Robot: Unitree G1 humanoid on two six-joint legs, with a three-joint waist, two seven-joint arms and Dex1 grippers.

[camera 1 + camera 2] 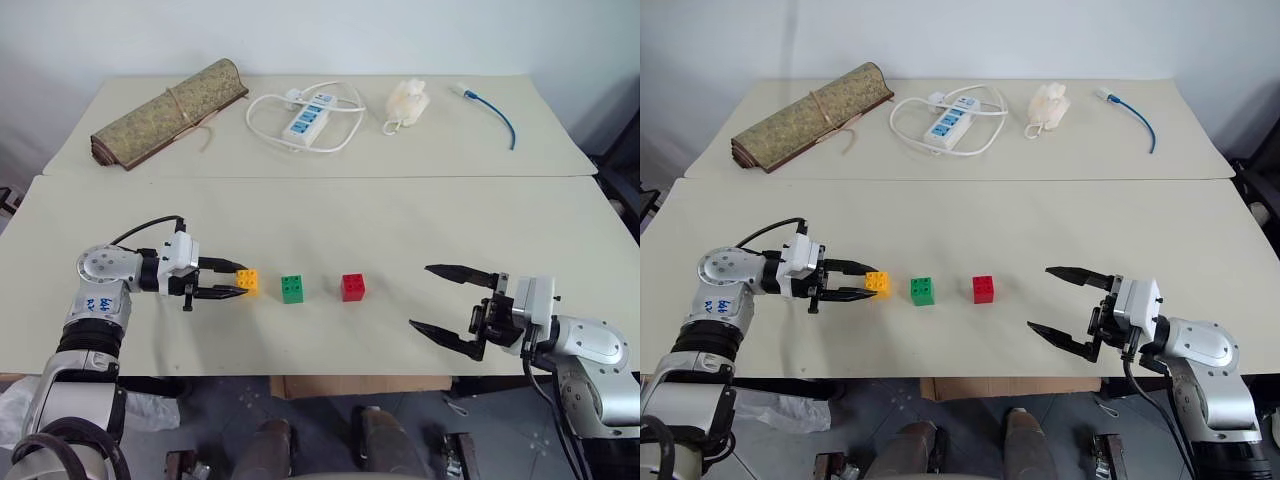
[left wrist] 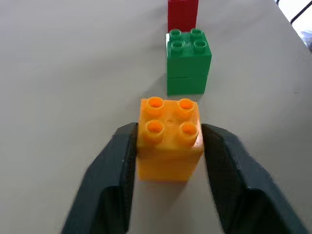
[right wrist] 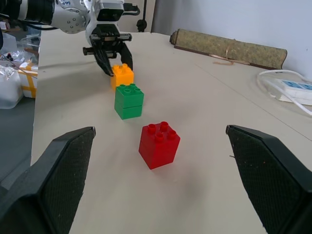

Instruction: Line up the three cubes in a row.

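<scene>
Red cube [image 2: 183, 14] half cut off behind green cube [image 2: 188, 61]

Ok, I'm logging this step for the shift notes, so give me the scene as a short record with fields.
orange-yellow cube: on the table, between the left gripper's fingers, which sit at its sides
green cube: on the table, middle of the three
red cube: on the table, at the end nearest the right gripper
arrangement: three cubes in a roughly straight row with gaps between them
left gripper: around the orange-yellow cube, grip unclear
right gripper: open, holding nothing, clear of the red cube
table: beige
</scene>
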